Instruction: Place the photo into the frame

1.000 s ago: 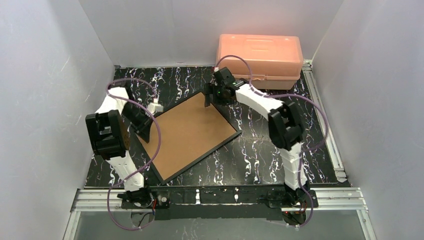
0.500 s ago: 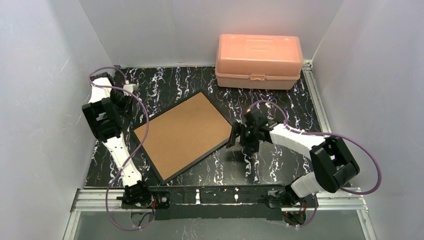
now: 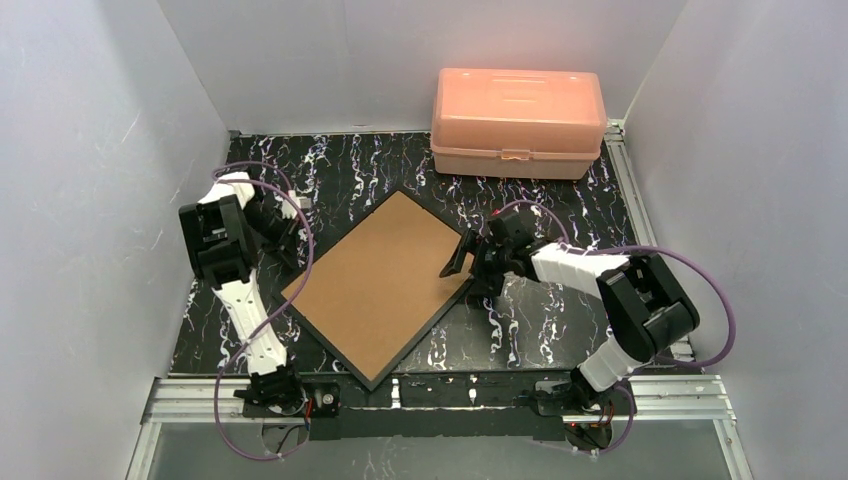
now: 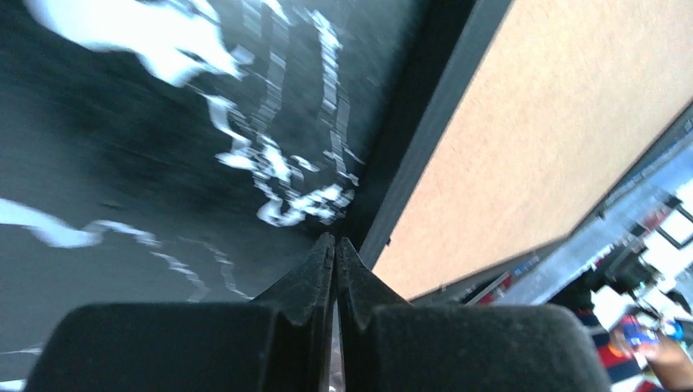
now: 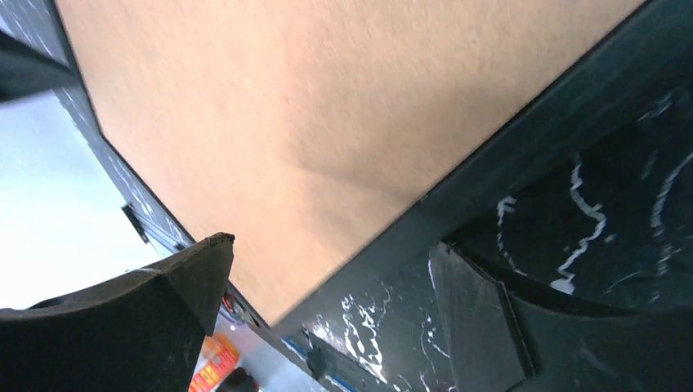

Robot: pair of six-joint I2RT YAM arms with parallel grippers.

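The frame [image 3: 385,285] lies back up on the marbled table, its brown fibreboard facing me and its thin black rim turned like a diamond. My left gripper [image 3: 288,240] is shut and empty, its tips [image 4: 335,242] just off the frame's black upper-left edge [image 4: 425,139]. At the frame's right corner my right gripper [image 3: 465,270] stands wide open. One finger [image 5: 192,273] hangs over the brown board [image 5: 286,106] and the other [image 5: 478,306] over the table beside the rim. The photo is out of view.
A pink plastic box [image 3: 518,120] stands shut at the back right against the wall. White walls close in the table on three sides. A metal rail [image 3: 640,200] runs along the right edge, and the arm bases sit at the near edge.
The frame has turned counter-clockwise and slid toward the near edge. My left gripper closed fully and came in to the frame's left side. My right gripper swung back onto the frame's right corner.
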